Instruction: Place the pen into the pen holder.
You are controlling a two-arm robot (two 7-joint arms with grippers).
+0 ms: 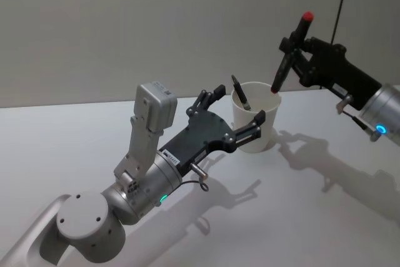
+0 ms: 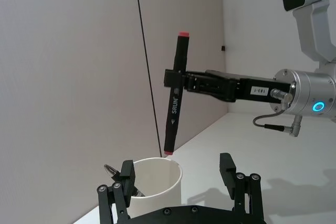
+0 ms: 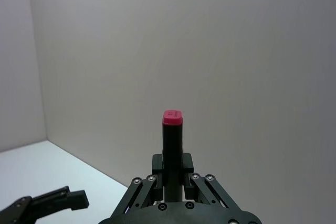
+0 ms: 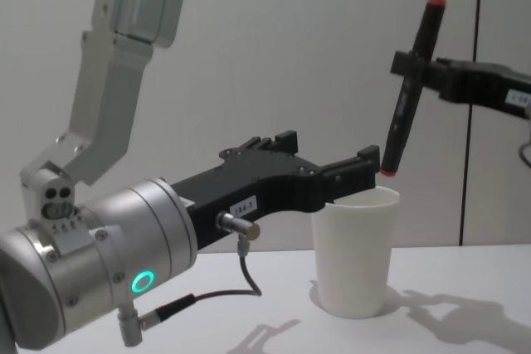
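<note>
Pen (image 4: 408, 93) in right pincer (image 4: 406, 68), just above pen holder (image 4: 355, 250) rim (left pincer (image 1: 240, 117) astride).

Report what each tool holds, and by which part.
The right tool grips the pen on its upper barrel, below the red cap. The left tool holds nothing; it stands open around the pen holder.

The right gripper (image 3: 172, 174) is clamped on a black pen (image 3: 172, 145), its two fingers (image 3: 157, 163) pressed against the barrel on either side. The pen stands upright between them, its red cap end above the fingers, against a plain pale wall (image 3: 210, 51). The left gripper's black fingers (image 3: 52, 201) show farther off, above the white surface (image 3: 63, 169).
</note>
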